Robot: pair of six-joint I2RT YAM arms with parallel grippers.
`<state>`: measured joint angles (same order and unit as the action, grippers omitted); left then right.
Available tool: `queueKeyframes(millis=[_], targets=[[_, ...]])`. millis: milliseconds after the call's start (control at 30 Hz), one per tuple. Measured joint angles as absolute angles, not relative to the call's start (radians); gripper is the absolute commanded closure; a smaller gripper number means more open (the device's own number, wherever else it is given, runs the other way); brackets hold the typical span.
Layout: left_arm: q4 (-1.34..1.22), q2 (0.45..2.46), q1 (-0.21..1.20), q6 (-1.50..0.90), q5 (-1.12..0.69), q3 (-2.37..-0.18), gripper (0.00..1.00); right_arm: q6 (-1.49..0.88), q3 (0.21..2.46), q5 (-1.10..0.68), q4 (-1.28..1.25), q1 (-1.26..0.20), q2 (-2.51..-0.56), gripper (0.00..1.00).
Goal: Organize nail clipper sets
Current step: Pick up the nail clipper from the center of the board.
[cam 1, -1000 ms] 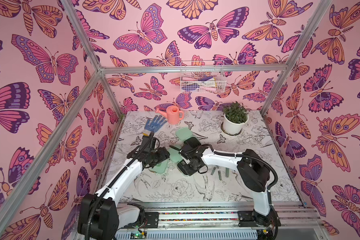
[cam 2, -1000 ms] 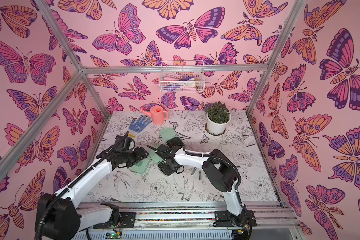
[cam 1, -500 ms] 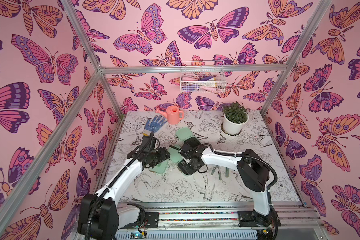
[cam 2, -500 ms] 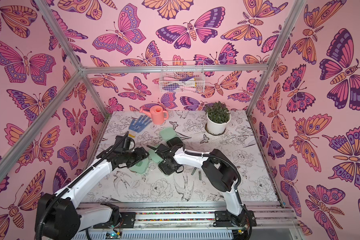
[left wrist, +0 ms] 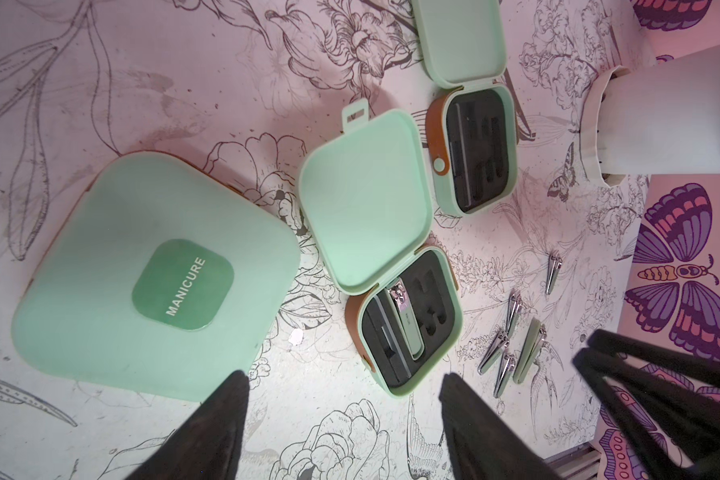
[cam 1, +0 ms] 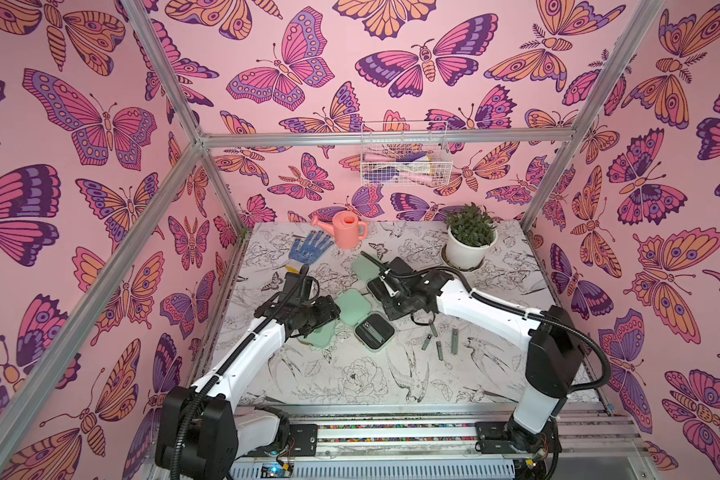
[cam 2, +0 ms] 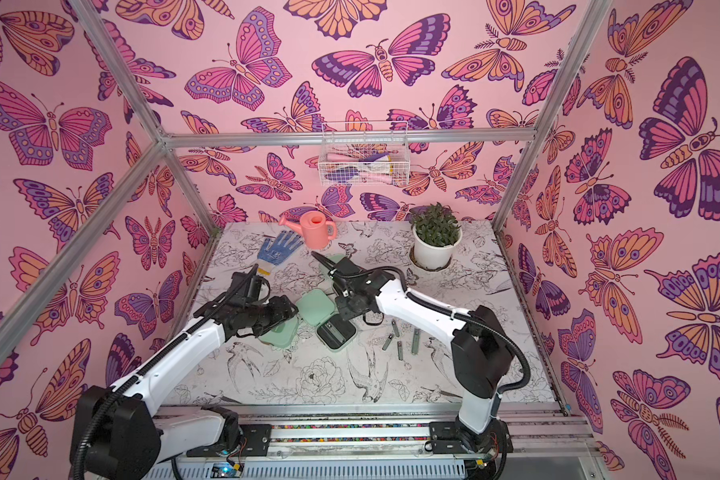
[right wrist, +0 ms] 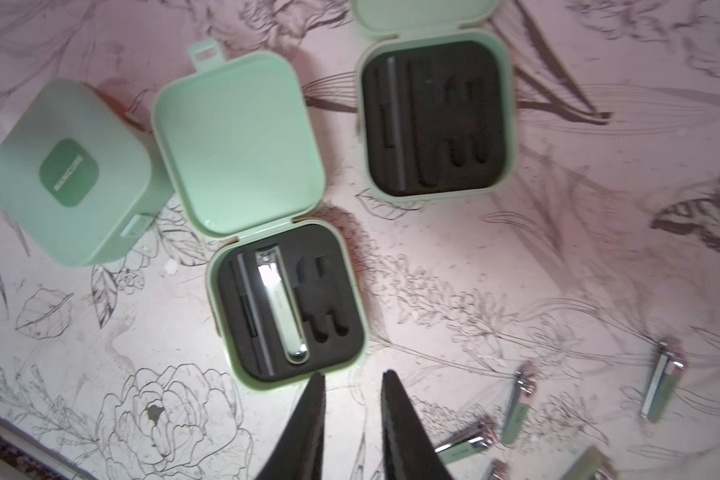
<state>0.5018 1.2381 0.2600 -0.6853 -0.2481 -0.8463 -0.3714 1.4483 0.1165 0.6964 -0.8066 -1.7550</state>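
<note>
1. A blue dotted glove (cam 1: pixel 308 249) lies flat at the far left of the table (cam 1: pixel 350 382), well apart from the cases.
2. The left gripper (left wrist: pixel 344 375) hangs over the table with its fingers wide apart and nothing between them.
3. Below it sits the closed case (left wrist: pixel 154 282), mint green, with MANICURE printed on the lid. It lies flat on the table, and in both top views the gripper covers part of it.
4. Just beside that is the middle case (right wrist: pixel 287 303), its lid folded back flat. One clipper (right wrist: pixel 281 307) rests in a slot of the black tray, with a slim grey tool (right wrist: pixel 252 311) lying alongside it.
5. Farther back is the far case (right wrist: pixel 437 120), also open, with a similar grey bar at one side of its tray. In both top views the right arm hides much of it.
6. The right gripper (right wrist: pixel 353 376) has its fingers a narrow gap apart and grips nothing. Its tips point at the rim of the middle case's tray, but they are well above it.
7. The loose clippers (left wrist: pixel 514 307), five in the left wrist view, lie close together on the table to the right of the cases.
8. At the back stands a pink watering can (cam 1: pixel 348 228), with a potted plant (cam 1: pixel 470 241) in the far right corner.
</note>
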Motion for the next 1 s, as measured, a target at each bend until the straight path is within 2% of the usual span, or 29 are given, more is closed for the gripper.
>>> queueKeyframes(millis=[233, 467, 567, 800, 1000], targets=[[0.479, 1.251, 0.26, -0.681, -0.276, -0.846, 0.25, -0.364, 1.298, 0.144, 0.705, -0.624, -1.688, 0.59], [0.44, 1.295, 0.26, -0.68, -0.302, -0.844, 0.25, -0.359, 1.166, 0.176, 0.685, -0.622, -1.689, 0.5], [0.435, 1.311, 0.26, -0.675, -0.309, -0.84, 0.25, -0.358, 1.126, 0.19, 0.661, -0.622, -1.689, 0.51], [0.411, 1.344, 0.26, -0.669, -0.324, -0.84, 0.26, -0.348, 1.093, 0.189, 0.602, -0.614, -1.71, 0.62], [0.397, 1.359, 0.26, -0.669, -0.327, -0.84, 0.26, -0.339, 1.082, 0.178, 0.561, -0.597, -1.738, 0.63]])
